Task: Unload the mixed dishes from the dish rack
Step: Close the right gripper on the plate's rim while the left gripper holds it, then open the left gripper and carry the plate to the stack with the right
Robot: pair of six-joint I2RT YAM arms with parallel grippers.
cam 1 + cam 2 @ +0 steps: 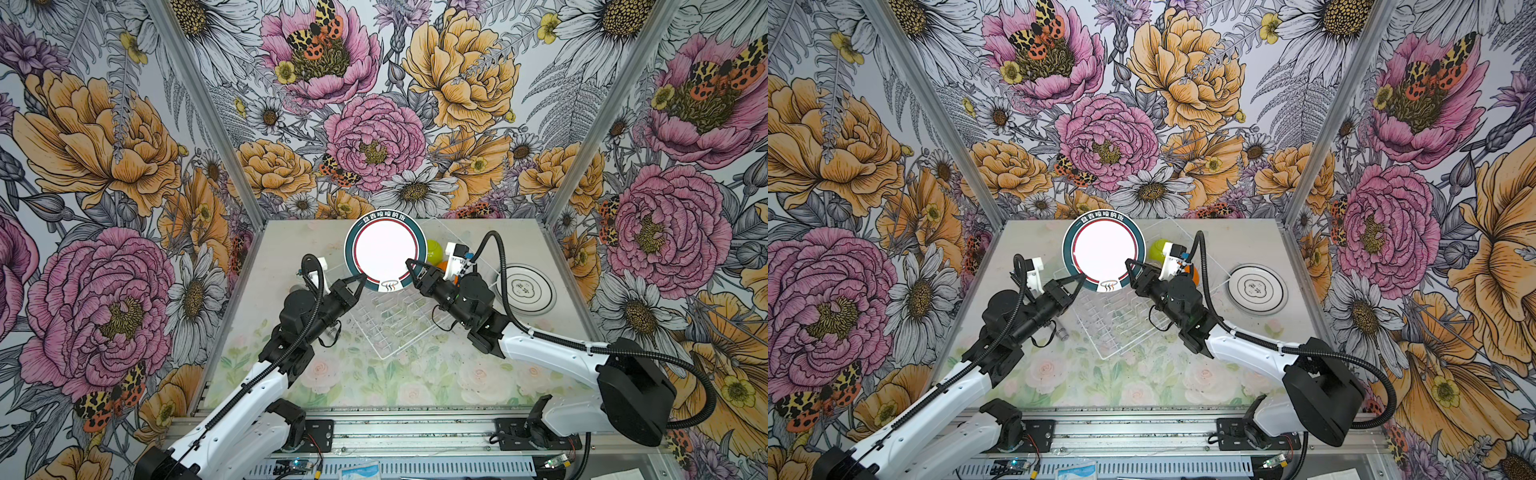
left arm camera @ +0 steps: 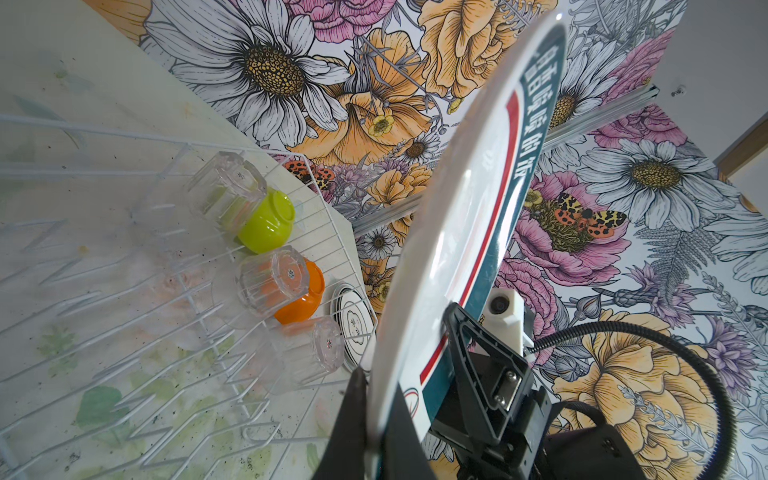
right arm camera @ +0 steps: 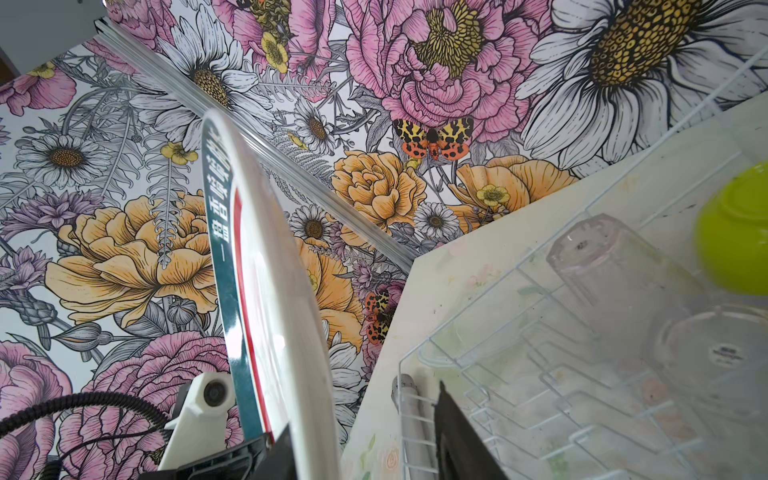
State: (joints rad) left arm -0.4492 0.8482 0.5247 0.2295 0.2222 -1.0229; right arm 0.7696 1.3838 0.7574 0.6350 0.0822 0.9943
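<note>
Glossy teal-rimmed round plate [image 1: 384, 253]: left tool [image 1: 362, 277] clamps its rim, right tool [image 1: 411, 266] apart.

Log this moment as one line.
plate: upright, clear of rack | left tool: shut on its rim | right tool: open, straddling opposite rim | in rack: tumblers, green bowl, orange bowl

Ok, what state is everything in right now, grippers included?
Left gripper: shut on the teal-rimmed plate.
Right gripper: open, jaws straddling that plate's opposite edge.
Teal-rimmed plate: held in the air over the dish rack.
Second plate: flat on the table beside the rack.
Tumblers: three, bottoms up in the rack.
Lime-green bowl: overturned in the rack.
Orange bowl: overturned in the rack.
Dish rack: plate slots empty.
</note>
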